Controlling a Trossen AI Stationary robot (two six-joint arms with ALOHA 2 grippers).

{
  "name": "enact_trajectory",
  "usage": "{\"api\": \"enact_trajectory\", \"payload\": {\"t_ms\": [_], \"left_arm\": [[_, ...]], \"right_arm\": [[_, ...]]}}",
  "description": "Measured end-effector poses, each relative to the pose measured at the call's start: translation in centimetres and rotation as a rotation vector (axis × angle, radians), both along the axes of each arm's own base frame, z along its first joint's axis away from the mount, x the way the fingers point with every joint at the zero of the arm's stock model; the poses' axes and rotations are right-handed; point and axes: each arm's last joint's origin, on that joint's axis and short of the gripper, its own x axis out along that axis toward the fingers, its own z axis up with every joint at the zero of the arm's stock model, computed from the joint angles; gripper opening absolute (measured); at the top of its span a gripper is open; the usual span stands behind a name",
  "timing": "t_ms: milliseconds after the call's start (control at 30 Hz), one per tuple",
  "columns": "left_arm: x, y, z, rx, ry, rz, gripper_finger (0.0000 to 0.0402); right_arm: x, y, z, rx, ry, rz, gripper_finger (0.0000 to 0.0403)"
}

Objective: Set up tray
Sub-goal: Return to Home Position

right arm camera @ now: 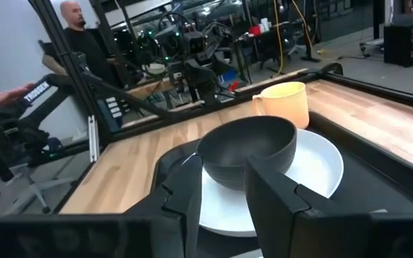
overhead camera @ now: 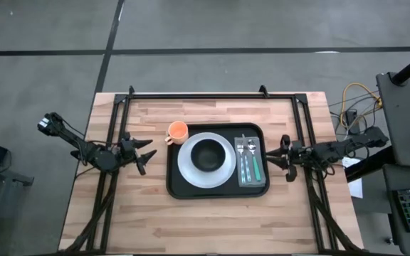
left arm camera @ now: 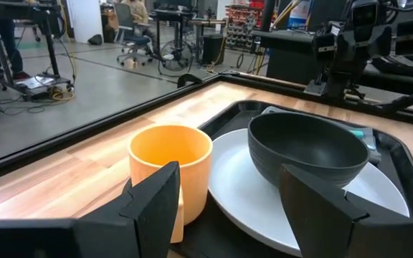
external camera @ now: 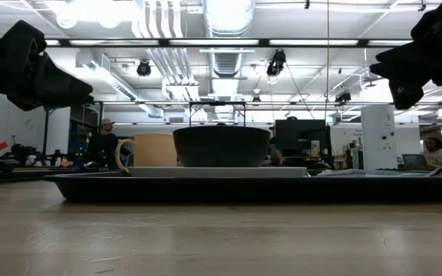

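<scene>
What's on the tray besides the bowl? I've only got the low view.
Observer: A grey napkin lies at the right end of the tray, with cutlery on top.
Operator: Where's the cup standing?
Observer: The orange cup is by the tray's far left corner, beside the white plate.
Operator: Are the grippers clear of it all?
Observer: Yes. The left gripper is open over the table left of the tray, and the right gripper is nearly closed to its right.
</scene>
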Motion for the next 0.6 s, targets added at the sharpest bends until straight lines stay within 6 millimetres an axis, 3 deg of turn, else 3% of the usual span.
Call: {"api": "enact_trajectory", "payload": {"t_ms": [600], "left_arm": [[-1.2, 0.7, 1.5, -0.125, -0.208, 0.002, 0.0217]], "right_arm": [[-0.2, -0.1, 0.3, 0.011, -0.032, 0.0, 0.0079]]}}
